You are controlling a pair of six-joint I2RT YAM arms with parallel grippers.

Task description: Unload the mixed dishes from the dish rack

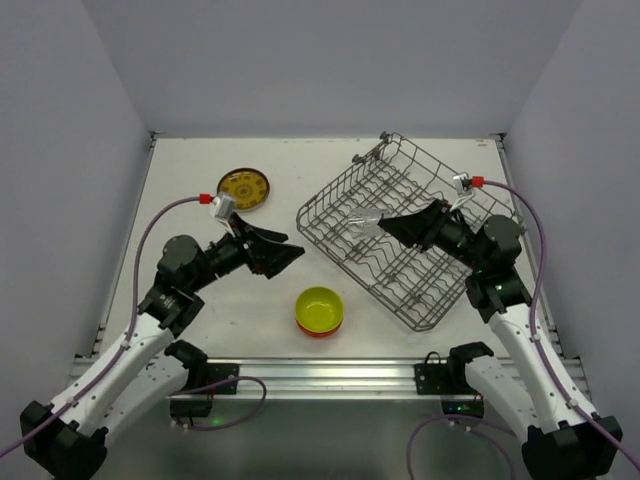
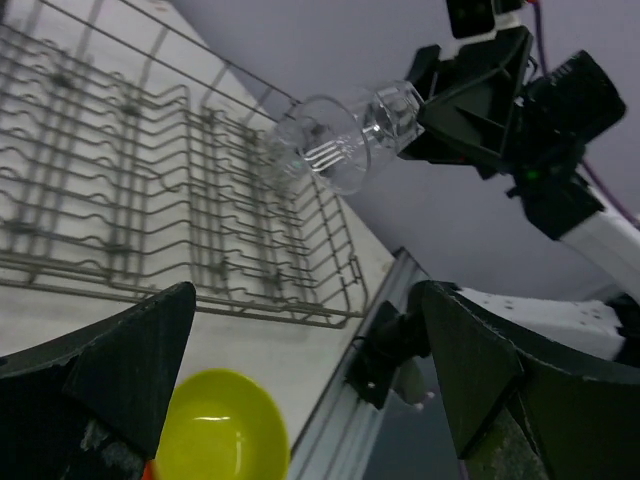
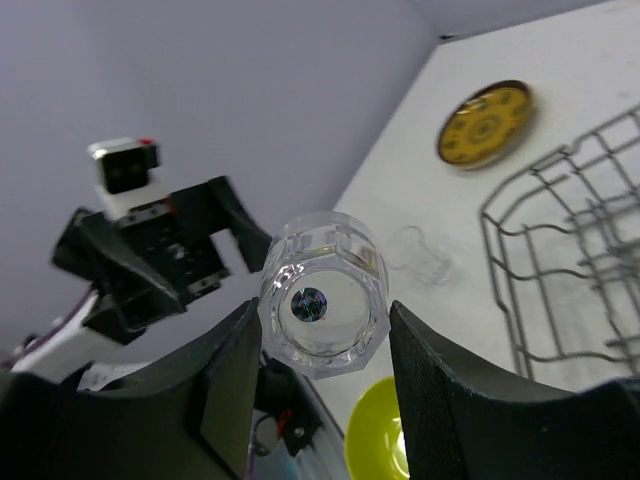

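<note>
Between the right fingers (image 3: 225, 400), a clear glass (image 3: 322, 305), firmly gripped; left fingers (image 2: 130, 370) spread apart.

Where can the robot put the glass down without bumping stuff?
Bare table lies behind the yellow plate, and left of the stacked bowls. It's crowded around the open left tool, between plate, bowls and dish rack. The right tool holds the glass over the rack.

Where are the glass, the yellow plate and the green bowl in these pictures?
glass (image 3: 322, 305): right wrist view, on the end facing the camera.
plate (image 1: 244, 187): top view, on its patterned middle.
bowl (image 1: 319, 306): top view, on its yellow-green inside.
</note>
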